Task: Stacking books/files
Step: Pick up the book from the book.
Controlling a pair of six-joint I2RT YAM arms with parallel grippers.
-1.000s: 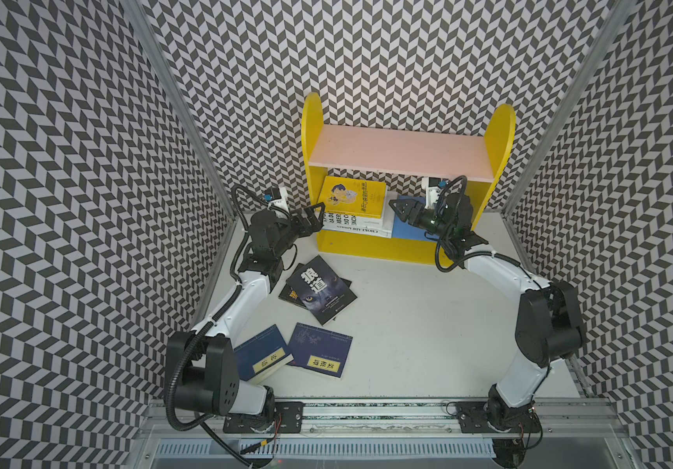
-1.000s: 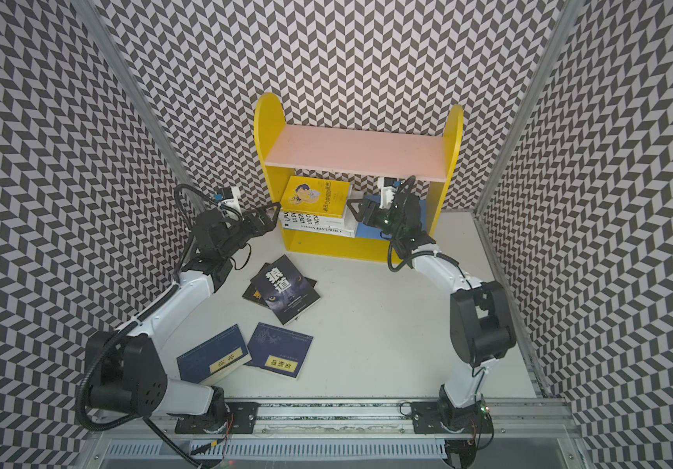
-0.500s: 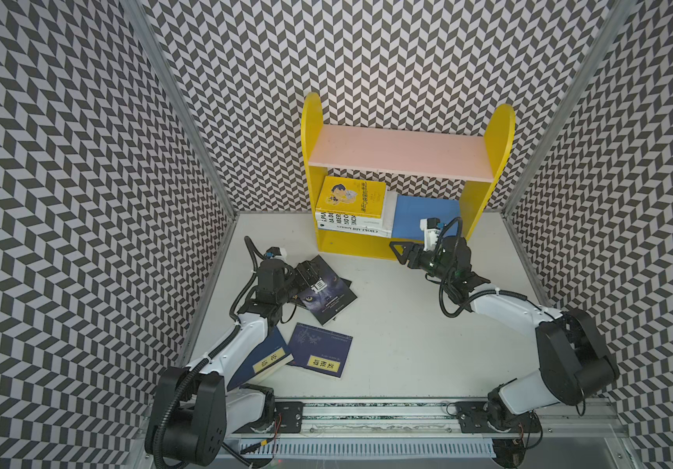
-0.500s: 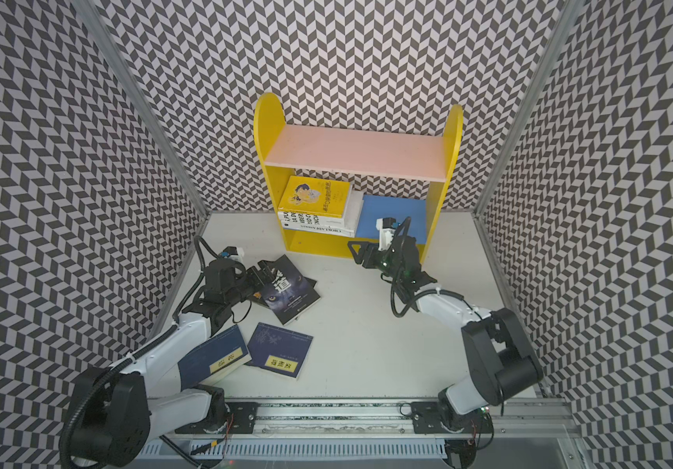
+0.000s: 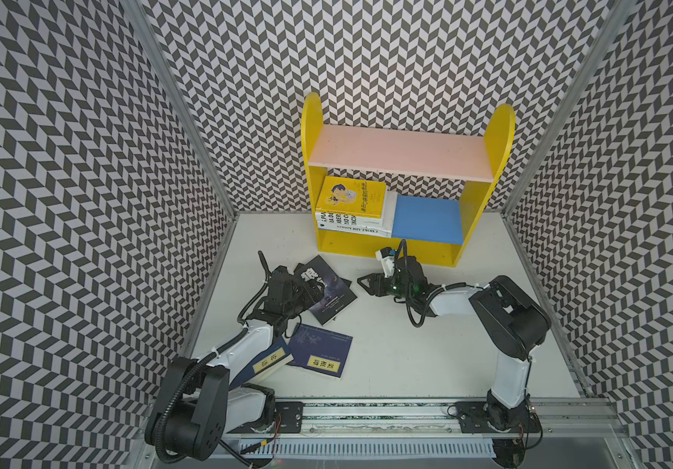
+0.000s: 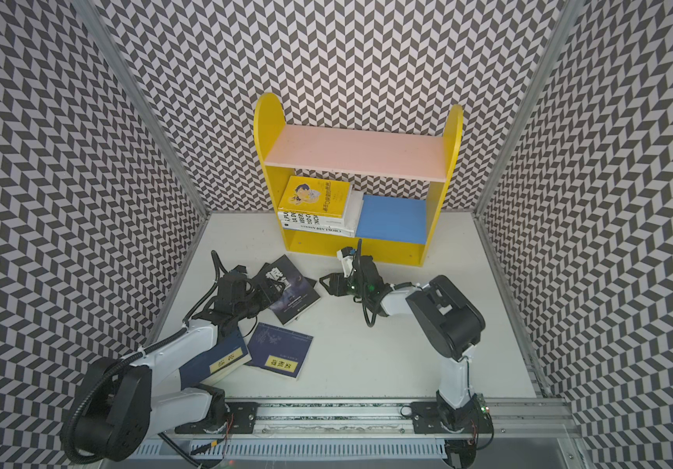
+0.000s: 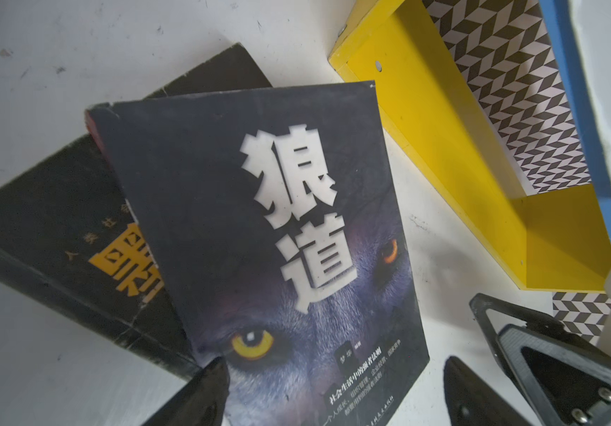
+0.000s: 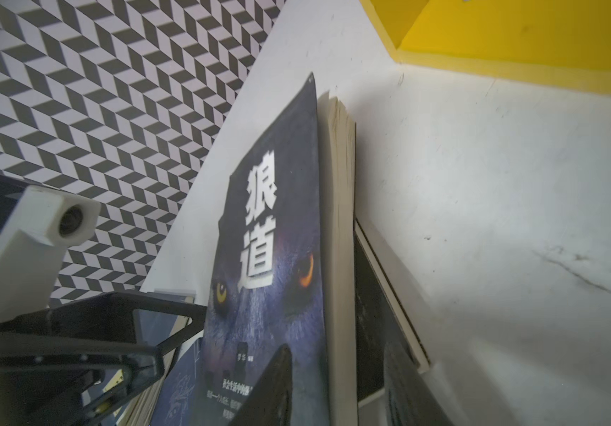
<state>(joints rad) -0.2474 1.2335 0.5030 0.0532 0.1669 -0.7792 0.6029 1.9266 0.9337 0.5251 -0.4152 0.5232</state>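
Both top views are showing you the yellow bookshelf (image 5: 485,203) standing at the back of the table (image 5: 408,357). Its lower compartment is holding the yellow cartoon book (image 5: 351,197), which is lying on two white books (image 5: 353,227) at the left end of the blue board (image 5: 426,219). Your left gripper (image 7: 337,365) is gaping wide astride the wolf-cover book (image 7: 278,239), gripping nothing; that book is resting on a black book (image 7: 57,221). Your right gripper (image 5: 364,283) is standing partly open beside it, holding nothing. Two navy books (image 5: 318,355) are lying flat near the bases.
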